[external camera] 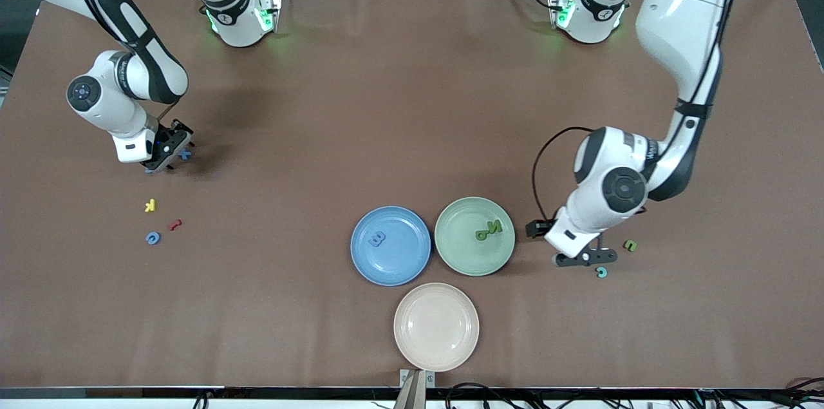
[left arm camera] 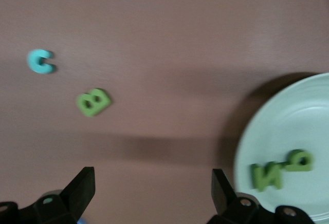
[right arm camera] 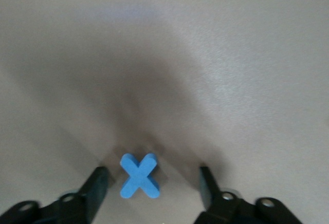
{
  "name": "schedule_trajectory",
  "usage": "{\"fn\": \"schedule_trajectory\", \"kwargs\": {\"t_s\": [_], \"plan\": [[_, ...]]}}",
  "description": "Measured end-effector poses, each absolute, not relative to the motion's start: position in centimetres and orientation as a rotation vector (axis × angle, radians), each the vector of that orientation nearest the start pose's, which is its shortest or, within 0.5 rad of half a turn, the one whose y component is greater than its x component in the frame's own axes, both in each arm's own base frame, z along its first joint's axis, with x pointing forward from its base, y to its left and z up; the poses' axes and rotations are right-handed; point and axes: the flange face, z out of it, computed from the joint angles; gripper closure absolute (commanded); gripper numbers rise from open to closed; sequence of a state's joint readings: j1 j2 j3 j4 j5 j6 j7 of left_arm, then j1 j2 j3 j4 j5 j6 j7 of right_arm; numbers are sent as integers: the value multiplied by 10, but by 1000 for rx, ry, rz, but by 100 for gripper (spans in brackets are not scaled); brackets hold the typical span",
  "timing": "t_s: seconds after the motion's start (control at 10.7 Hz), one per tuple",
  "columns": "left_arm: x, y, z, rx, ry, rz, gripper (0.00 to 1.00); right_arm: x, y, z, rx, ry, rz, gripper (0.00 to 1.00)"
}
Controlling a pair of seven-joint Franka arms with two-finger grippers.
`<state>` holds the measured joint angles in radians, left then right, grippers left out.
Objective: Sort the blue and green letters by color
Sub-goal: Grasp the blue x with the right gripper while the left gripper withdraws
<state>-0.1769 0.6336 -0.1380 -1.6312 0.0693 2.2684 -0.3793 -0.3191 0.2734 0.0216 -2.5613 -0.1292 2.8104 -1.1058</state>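
A blue X (right arm camera: 139, 176) lies flat on the table between the open fingers of my right gripper (right arm camera: 152, 180), which touch neither side of it. In the front view this X (external camera: 186, 154) and gripper (external camera: 168, 155) are at the right arm's end. My left gripper (external camera: 587, 259) hangs open and empty over the table beside the green plate (external camera: 463, 256). Two green letters (external camera: 489, 229) lie in that plate. A loose green letter (left arm camera: 93, 102) and a teal c (left arm camera: 41, 61) lie close by. The blue plate (external camera: 360, 267) holds a blue B (external camera: 377, 239).
A beige plate (external camera: 436, 326) sits nearest the front camera. A yellow k (external camera: 150, 205), a red squiggly piece (external camera: 174, 225) and a blue letter (external camera: 153, 238) lie nearer the camera than the right gripper. Bare brown table lies between the arms.
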Motion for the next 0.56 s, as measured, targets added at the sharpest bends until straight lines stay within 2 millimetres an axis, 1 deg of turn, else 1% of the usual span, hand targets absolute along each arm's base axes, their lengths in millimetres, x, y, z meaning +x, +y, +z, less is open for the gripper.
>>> {"fn": "schedule_trajectory", "kwargs": {"t_s": [0.19, 0.37, 0.56], "plan": [[662, -153, 255, -3136, 99, 9, 0, 429, -124, 168, -2825, -1417, 48, 100], [662, -105, 250, -3077, 293, 23, 0, 430, -125, 172, -2830, -1418, 42, 100], [663, -62, 244, -3053, 458, 51, 0, 430, -125, 172, -2830, -1418, 41, 100]]}}
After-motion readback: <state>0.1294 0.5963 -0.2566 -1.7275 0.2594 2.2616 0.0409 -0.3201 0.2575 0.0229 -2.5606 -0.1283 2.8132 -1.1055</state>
